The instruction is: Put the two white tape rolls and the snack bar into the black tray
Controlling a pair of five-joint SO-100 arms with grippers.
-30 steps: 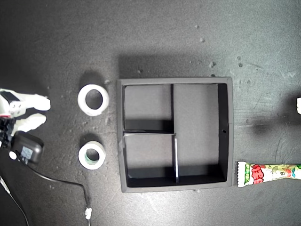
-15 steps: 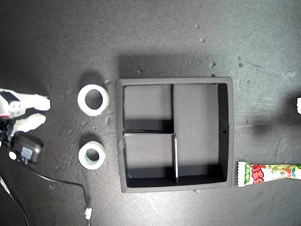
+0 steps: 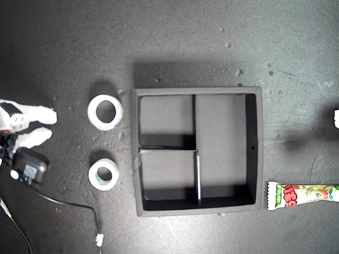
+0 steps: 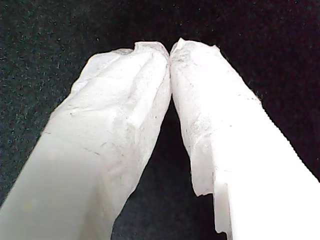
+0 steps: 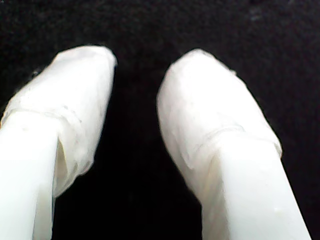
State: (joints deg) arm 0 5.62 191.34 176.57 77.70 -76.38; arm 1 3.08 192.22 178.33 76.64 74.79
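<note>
change since earlier: nothing has moved between the earlier exterior pictures and this one; arm, rolls, tray and packet sit where they were.
my first gripper (image 4: 170, 50): its wrist view shows the two white fingers meeting at the tips, closed on nothing, over bare dark mat.
my second gripper (image 5: 137, 65): its wrist view shows the fingers apart with only dark mat in the gap.
which arm: the exterior view has a white gripper (image 3: 46, 126) at its left edge and a white sliver (image 3: 336, 117) at its right edge; i cannot match either to a wrist view.
black tray (image 3: 254, 95): mid-scene in the exterior view, all three compartments bare.
plain white tape roll (image 3: 105, 111): on the mat just off the tray's left wall in the exterior view, level with the upper small compartment.
green-cored tape roll (image 3: 103, 174): below the first in the exterior view, beside the lower small compartment.
snack bar (image 3: 302, 195): lying flat outside the tray's lower right corner in the exterior view, running off the right edge.
only in the exterior view: tray, rolls, packet, a black adapter (image 3: 30, 168) with its cable (image 3: 69, 203).
</note>
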